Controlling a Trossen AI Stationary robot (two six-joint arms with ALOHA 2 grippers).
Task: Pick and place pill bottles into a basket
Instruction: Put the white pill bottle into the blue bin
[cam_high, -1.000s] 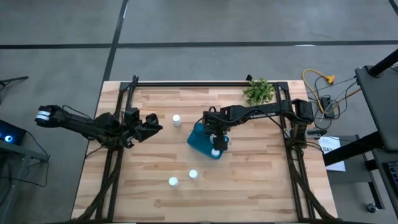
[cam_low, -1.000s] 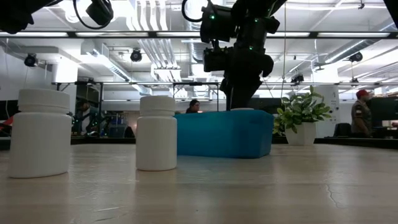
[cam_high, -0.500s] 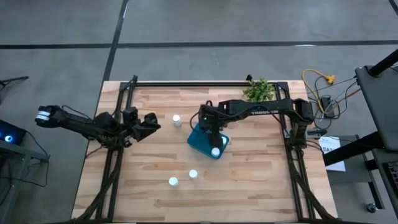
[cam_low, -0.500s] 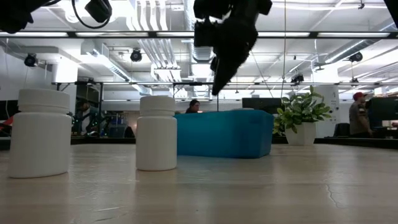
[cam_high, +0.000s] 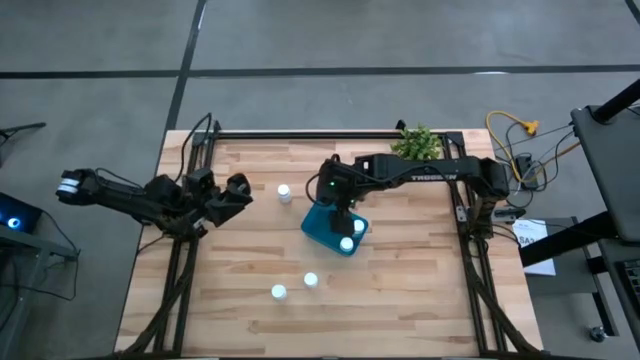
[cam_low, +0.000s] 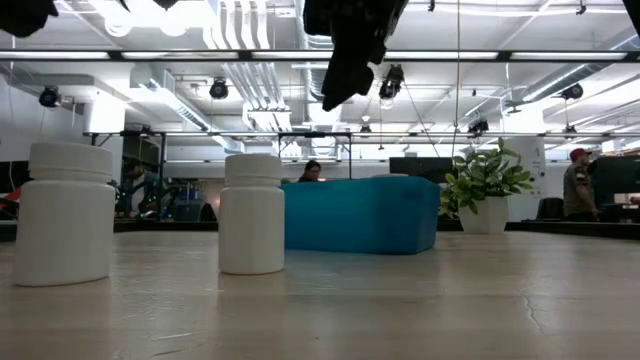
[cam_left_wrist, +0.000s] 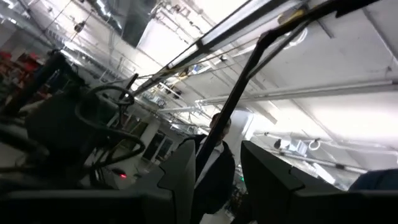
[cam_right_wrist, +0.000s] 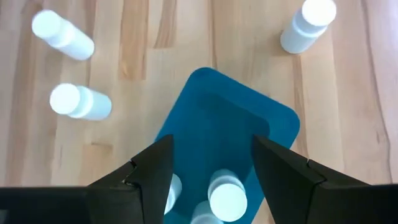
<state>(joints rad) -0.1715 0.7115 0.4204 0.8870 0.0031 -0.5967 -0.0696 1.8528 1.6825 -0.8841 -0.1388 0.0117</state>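
The right pincer (cam_right_wrist: 211, 165) hangs open and empty above the basket (cam_high: 333, 228), which holds three pill bottles (cam_right_wrist: 227, 198); three more stand on the surface (cam_high: 400, 290); the left pincer (cam_high: 238, 190) waits apart, its fingers slightly parted.

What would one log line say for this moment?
right gripper: open, above basket | bottles in basket: three | bottles on table: three | left gripper: waiting

Green potted plant (cam_high: 416, 146) at wooden table's (cam_high: 420, 300) far edge
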